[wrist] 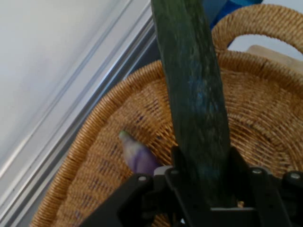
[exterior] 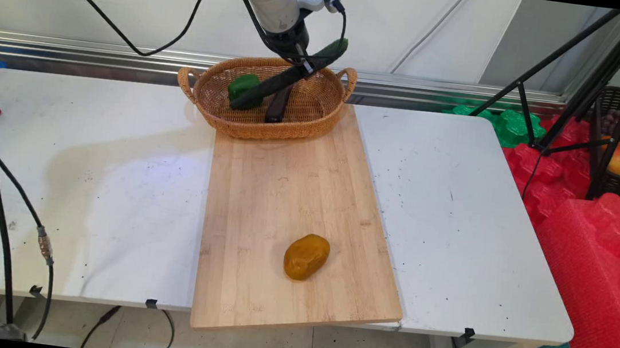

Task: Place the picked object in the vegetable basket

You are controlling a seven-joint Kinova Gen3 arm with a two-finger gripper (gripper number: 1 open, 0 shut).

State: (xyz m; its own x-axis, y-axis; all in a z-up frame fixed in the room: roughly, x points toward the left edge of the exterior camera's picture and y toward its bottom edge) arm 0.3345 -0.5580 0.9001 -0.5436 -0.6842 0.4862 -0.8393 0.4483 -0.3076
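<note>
Gripper above the wicker basket, clamped on a long dark green cucumber. Cucumber held slantwise in main view: upper end up and right of the wrist near the wall, lower end down inside the basket, beside a green pepper. Cannot tell whether lower end touches pepper or basket floor. In hand view, cucumber runs straight up from between the fingers, pressed on both sides, crossing the basket rim toward the far handle.

Inside basket: green pepper at left, a dark elongated item lying near the middle, partly under the cucumber. Hand view also shows a small purple piece with pale tip on the basket floor, left of the linkage.

Basket at far end of a wooden cutting board, partly resting on it. Brown potato on the board's near part, well apart from basket. Board on white table.
</note>
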